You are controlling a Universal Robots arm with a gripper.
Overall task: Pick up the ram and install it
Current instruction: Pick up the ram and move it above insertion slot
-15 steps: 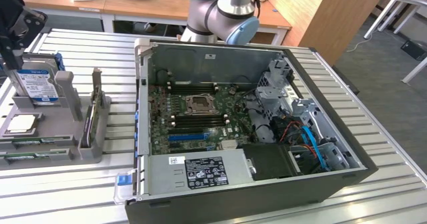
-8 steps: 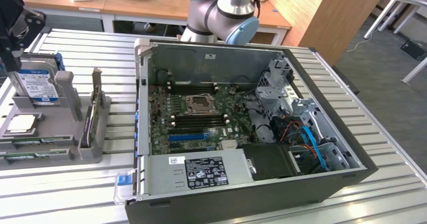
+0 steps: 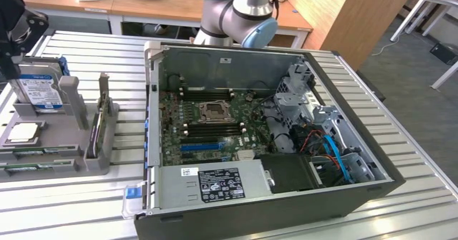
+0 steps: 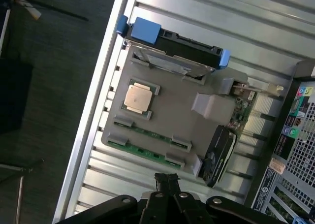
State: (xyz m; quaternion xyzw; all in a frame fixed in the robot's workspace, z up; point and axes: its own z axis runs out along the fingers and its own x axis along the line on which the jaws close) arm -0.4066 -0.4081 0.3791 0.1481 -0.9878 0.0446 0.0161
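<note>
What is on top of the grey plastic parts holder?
On the grey plastic holder: a square silver processor chip, two thin green ram sticks, a blue-railed hard drive and an upright black expansion card. Their undersides and the seats beneath are covered.

Ram sticks [image 4: 142, 152]: two; CPU chip [image 4: 137, 99]: one; hard drive [image 4: 187, 44]: one; case [image 3: 286, 218]: one.

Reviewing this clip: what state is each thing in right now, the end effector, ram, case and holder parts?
end effector: shut, empty, over the gray holder.
ram sticks: two, lying in holder slots, not picked up.
CPU: flat in its holder recess.
hard drive: standing on edge in the holder.
computer case: side open, motherboard exposed.
</note>
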